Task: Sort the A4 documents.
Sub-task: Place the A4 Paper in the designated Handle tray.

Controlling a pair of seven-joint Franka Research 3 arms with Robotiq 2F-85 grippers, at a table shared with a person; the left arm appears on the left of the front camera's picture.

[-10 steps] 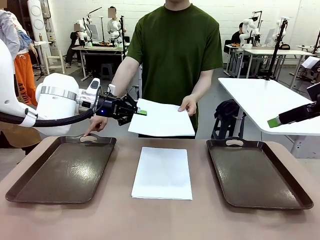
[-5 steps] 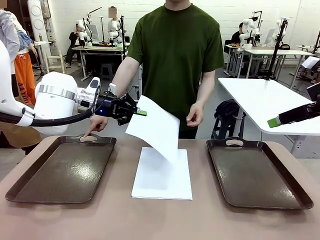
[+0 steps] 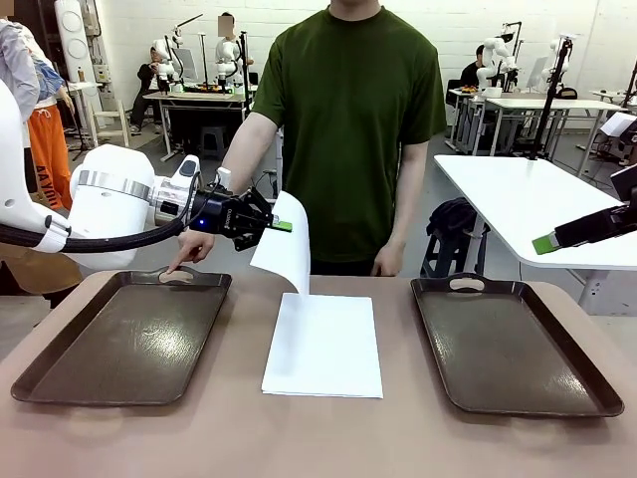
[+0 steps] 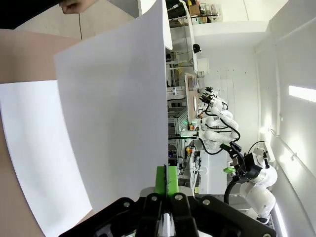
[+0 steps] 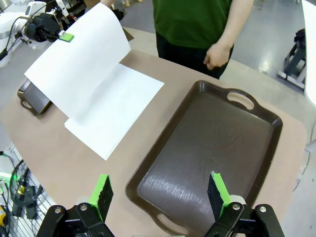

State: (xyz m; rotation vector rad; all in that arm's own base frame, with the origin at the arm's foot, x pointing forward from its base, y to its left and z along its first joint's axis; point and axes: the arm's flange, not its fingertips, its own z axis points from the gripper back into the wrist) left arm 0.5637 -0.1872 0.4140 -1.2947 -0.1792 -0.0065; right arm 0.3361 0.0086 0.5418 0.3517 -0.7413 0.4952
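Observation:
My left gripper (image 3: 281,225) is shut on the edge of a white A4 sheet (image 3: 287,249) that hangs down above the table's far side. From the left wrist camera the same sheet (image 4: 118,108) rises from between the closed green pads (image 4: 161,180). A second sheet or stack of A4 paper (image 3: 323,344) lies flat at the table's middle, between the two trays. My right gripper (image 5: 160,195) is open and hovers over the right tray (image 5: 207,148), holding nothing. The person's right-hand side hand (image 3: 386,261) hangs at the table's far edge, off the paper.
Dark brown handled trays sit left (image 3: 124,339) and right (image 3: 508,344) of the flat paper. The person's other hand (image 3: 189,249) rests a finger on the left tray's far handle. A white table (image 3: 537,199) stands behind on the right.
The person has let go of the sheet and dropped that hand to the table edge. The sheet, once held level, has swung down and now hangs from my left gripper.

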